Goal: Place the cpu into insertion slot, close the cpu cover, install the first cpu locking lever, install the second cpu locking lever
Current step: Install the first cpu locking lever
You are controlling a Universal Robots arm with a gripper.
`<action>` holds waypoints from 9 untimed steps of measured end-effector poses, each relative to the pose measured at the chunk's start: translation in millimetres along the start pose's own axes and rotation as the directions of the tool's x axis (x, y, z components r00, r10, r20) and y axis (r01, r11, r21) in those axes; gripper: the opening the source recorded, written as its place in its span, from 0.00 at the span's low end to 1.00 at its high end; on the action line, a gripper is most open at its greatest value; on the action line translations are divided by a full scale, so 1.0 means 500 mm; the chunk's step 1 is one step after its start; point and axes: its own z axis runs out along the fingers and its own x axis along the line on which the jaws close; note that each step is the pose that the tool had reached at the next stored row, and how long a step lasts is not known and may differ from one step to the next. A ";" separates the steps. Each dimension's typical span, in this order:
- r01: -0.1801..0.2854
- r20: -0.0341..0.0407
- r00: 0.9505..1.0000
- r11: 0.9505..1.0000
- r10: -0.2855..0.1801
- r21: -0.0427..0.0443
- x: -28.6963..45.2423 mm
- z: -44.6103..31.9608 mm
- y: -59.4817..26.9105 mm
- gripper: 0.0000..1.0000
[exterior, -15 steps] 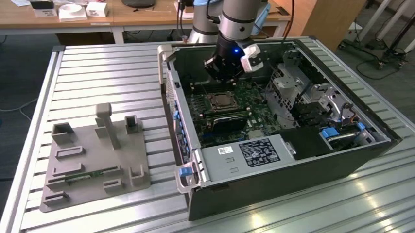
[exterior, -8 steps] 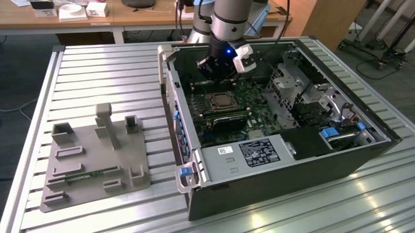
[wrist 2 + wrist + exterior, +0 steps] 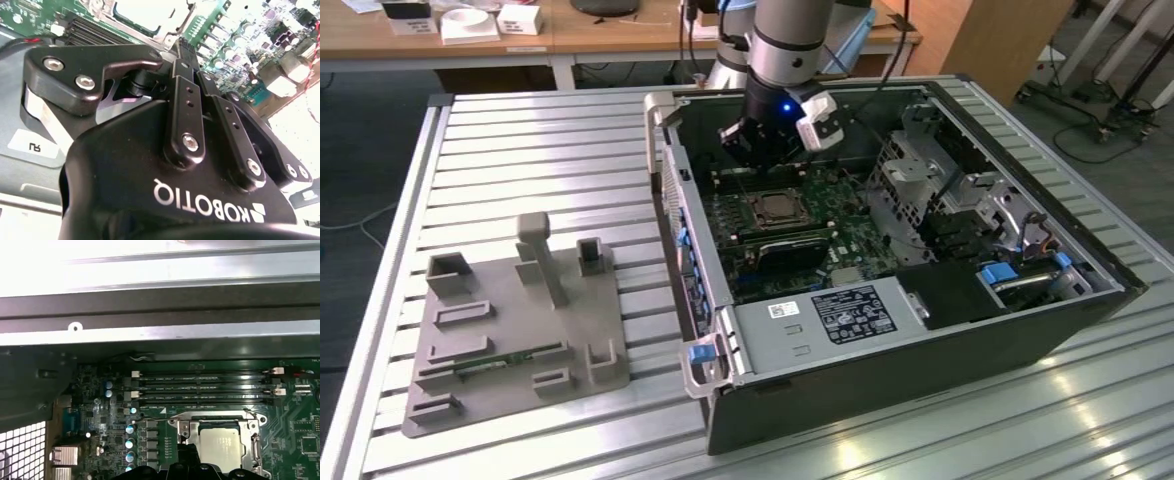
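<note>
Arm: the grey robot arm (image 3: 790, 40) reaches down into the open computer case (image 3: 854, 390), entering at the case's 12 o'clock end in the exterior view.
Claw: the black claw (image 3: 765, 158) (image 3: 182, 55) hangs close over the green circuit board (image 3: 841, 235), at about 12 o'clock from the socket in the exterior view. It is together.
Cpu: the cpu (image 3: 782, 208) (image 3: 220, 447) sits inside the insertion slot (image 3: 171, 423), its silvery-tan top facing up.
Cpu cover: the cpu cover (image 3: 189, 436) lies flat as a silvery frame around the cpu's edges.
Levers: a thin wire lever (image 3: 160, 418) runs beside the slot. Whether it is hooked down cannot be told.
Memory slots: long black memory slots (image 3: 205, 385) lie just beside the insertion slot.
Worktop: the slatted metal worktop (image 3: 560, 170) carries the case. A grey fixture tray (image 3: 507, 300) lies at about 9 o'clock from the case, apart from it.
</note>
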 end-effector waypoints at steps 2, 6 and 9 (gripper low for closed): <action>0.003 0.000 1.000 1.000 -0.003 0.000 0.011 0.000 0.000 0.10; 0.008 -0.001 1.000 1.000 -0.008 0.000 0.035 0.000 -0.001 0.10; 0.010 -0.001 1.000 1.000 -0.010 0.000 0.046 0.000 -0.002 0.10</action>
